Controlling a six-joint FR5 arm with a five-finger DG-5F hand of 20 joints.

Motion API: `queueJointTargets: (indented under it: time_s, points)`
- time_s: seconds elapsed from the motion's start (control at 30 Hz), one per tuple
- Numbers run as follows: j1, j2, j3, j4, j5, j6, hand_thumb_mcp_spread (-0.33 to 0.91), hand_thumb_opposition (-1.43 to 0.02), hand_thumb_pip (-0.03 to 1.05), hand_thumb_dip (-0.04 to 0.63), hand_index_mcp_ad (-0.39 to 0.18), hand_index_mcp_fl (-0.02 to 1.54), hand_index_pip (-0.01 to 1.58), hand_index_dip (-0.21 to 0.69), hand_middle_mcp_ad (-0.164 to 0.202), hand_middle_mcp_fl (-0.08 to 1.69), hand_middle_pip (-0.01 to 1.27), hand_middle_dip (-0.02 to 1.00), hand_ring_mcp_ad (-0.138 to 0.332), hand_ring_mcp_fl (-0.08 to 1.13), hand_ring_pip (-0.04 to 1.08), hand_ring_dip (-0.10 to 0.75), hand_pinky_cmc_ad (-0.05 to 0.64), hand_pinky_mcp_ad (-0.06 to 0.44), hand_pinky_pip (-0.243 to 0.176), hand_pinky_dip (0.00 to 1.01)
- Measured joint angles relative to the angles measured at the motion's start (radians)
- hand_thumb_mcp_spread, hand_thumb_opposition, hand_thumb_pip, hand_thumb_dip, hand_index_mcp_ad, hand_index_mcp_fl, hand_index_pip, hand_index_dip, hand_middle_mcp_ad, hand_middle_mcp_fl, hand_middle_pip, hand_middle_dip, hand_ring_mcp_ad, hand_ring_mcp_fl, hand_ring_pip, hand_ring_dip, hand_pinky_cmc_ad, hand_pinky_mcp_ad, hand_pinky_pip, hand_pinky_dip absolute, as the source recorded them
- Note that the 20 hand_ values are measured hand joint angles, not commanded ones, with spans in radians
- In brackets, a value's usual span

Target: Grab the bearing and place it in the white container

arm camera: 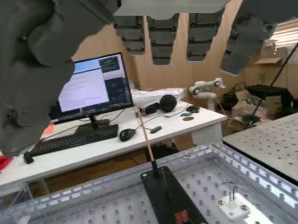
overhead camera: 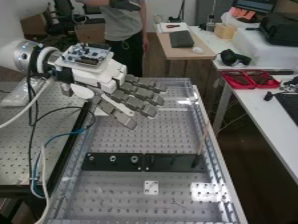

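Robot hand (overhead camera: 106, 73), white-backed with dark grey fingers (arm camera: 163, 40) and thumb, hung above the perforated metal work surface (overhead camera: 110, 132). Its fingers were straight and slightly spread, with nothing gripped.

Lower than the hand, toward the bench's near end, lay a long black mounting plate (overhead camera: 159, 161) carrying small metal rings (overhead camera: 113, 158). These were probably the bearings; which one was intended could not be told. A thin wooden stick (overhead camera: 201, 142) stood upright at the plate's end.

Step in hand, as judged: approach and grasp. Align the thumb and fingertips over one ring, descend vertically, and close on its outer rim. Keep the remaining fingers off neighbouring rings and the stick. Excess pressure could have tipped or ejected so small a part.

Beyond the plate lay a small white square block with holes (overhead camera: 151, 187), possibly the white container; this could not be confirmed. Farther from the hand, across a gap, red trays (overhead camera: 233, 80) sat on a white side table (overhead camera: 266, 112).
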Motion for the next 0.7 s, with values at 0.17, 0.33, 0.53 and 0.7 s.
queueJointTargets:
  time_s: [0.17,0.33,0.53,0.7]
  points:
    - [0.0,-0.008,-0.003,0.004,0.004,-0.003,0.2,-0.69,0.46,0.037,-0.003,0.0,0.06,0.03,0.073,0.01,0.13,0.11,0.168,0.0,0.08,0.038,0.393,0.297,-0.096,0.23]
    - [-0.007,-0.044,-0.008,0.013,0.007,-0.005,0.2,-0.71,0.47,0.038,-0.007,0.0,0.06,0.03,0.073,0.01,0.13,0.11,0.168,0.0,0.08,0.038,0.396,0.297,-0.096,0.23]
    - [-0.033,-0.095,-0.016,0.034,0.002,-0.01,0.21,-0.73,0.53,0.063,-0.007,0.0,0.07,0.033,0.073,0.01,0.13,0.11,0.168,0.0,0.08,0.038,0.396,0.297,-0.096,0.23]
    - [-0.062,-0.132,-0.016,0.048,-0.007,-0.02,0.21,-0.73,0.56,0.08,-0.009,0.01,0.07,0.024,0.073,0.01,0.12,0.11,0.168,0.0,0.08,0.038,0.396,0.297,-0.096,0.23]
